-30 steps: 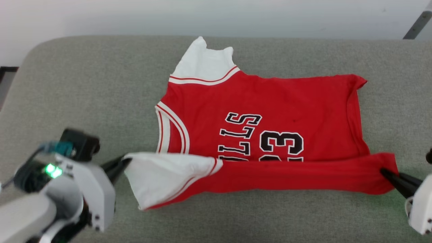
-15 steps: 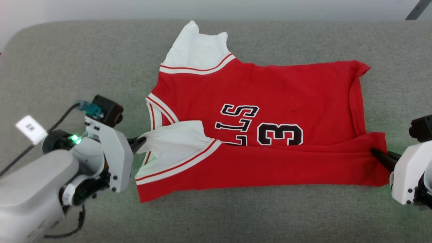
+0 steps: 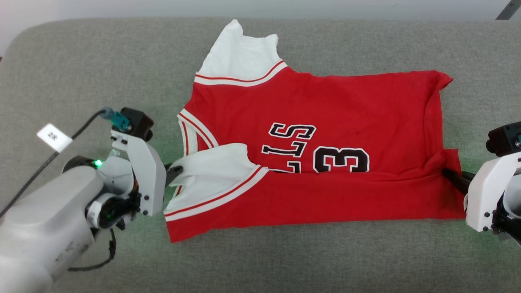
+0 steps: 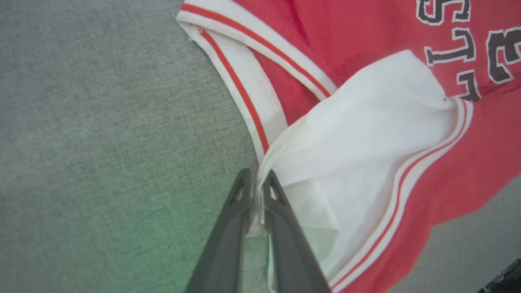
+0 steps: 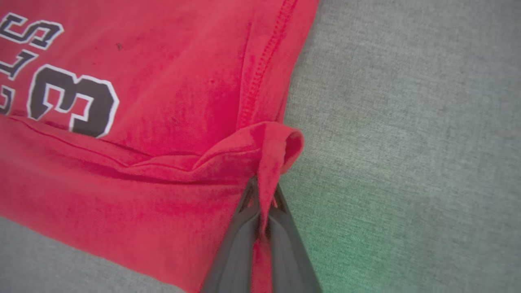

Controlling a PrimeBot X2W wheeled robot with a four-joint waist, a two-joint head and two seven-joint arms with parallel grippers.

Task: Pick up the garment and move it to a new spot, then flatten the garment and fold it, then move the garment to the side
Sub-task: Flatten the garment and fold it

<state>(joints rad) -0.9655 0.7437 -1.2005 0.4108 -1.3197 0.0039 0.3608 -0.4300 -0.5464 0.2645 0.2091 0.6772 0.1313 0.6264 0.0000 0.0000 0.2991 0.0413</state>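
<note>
Left gripper [image 4: 257, 179] pinches the white sleeve [image 4: 366, 142] at 9 o'clock of the large bright red soft-fabric shirt [image 3: 325, 110], which lies centred on grey woven upholstery [image 3: 81, 73]. The right gripper [image 5: 262, 187] pinches its red hem [image 5: 281, 142] at 3 o'clock. Letting go unevenly could drag the 6 o'clock fold askew.

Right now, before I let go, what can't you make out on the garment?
- Head view: lower half of the lettering, under the folded-up edge of the garment.
- Left wrist view: whether the left fingers grip the white sleeve; cloth fills their narrow gap.
- Right wrist view: right fingers, tips partly wrapped in red cloth.
</note>
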